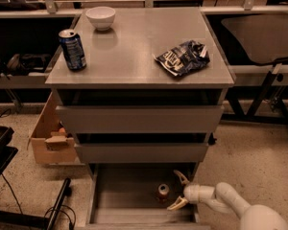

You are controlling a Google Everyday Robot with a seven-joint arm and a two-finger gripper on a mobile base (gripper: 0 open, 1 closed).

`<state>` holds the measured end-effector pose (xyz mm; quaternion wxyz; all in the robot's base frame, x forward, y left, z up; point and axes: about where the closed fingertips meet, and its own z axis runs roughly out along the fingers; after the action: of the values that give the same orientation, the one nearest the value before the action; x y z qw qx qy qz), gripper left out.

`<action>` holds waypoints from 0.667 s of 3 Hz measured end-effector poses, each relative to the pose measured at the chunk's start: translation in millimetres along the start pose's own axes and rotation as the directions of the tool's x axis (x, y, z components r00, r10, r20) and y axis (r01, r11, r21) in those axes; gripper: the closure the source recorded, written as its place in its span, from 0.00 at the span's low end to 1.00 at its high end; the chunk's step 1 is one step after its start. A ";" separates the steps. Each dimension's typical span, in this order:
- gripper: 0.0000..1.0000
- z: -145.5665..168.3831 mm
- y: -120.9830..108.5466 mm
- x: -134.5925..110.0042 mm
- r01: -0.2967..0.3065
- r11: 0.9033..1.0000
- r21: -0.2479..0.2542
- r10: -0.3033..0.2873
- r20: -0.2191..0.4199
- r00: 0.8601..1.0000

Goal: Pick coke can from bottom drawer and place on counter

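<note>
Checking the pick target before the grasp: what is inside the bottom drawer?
The bottom drawer holds one coke can, standing upright on its grey floor. The gripper, fingers open, reaches in from the can's right. The drawer's rear is hidden under the drawer above.

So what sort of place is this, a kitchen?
Probably a lab or workshop: grey drawer cabinet, cardboard box and loose cables on the floor. The gripper is open by the coke can in the bottom drawer.
</note>
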<state>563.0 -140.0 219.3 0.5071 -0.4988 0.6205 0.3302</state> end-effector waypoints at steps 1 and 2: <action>0.23 24.8 5.7 15.9 -0.022 1.000 -0.018 0.022 0.026 0.999; 0.47 51.5 12.5 20.2 -0.062 0.998 -0.028 0.064 0.074 0.995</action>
<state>566.7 -95.1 184.9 0.5129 -0.4728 0.6121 0.3724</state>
